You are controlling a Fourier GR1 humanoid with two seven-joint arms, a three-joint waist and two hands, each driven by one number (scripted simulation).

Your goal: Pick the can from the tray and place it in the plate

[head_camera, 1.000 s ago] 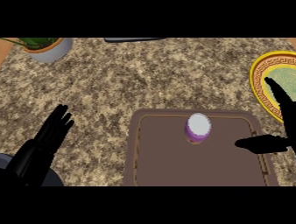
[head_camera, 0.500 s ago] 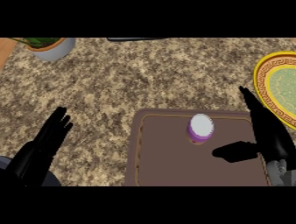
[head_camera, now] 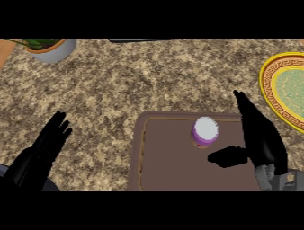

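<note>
One can (head_camera: 205,132), purple-sided with a pale lid, stood upright on the single brown tray (head_camera: 168,170). One yellow-rimmed green plate (head_camera: 294,92) lay on the desk (head_camera: 148,81). The right hand (head_camera: 261,139) was spread beside the can; the left hand (head_camera: 42,150) rested, fingers straight.

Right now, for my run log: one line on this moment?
right hand: open beside can | can: upright on tray | plate: waiting | left hand: resting

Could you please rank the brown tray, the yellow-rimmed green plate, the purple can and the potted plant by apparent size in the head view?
1. Brown tray
2. Yellow-rimmed green plate, partly cut off
3. Potted plant, also cut off
4. Purple can
</note>
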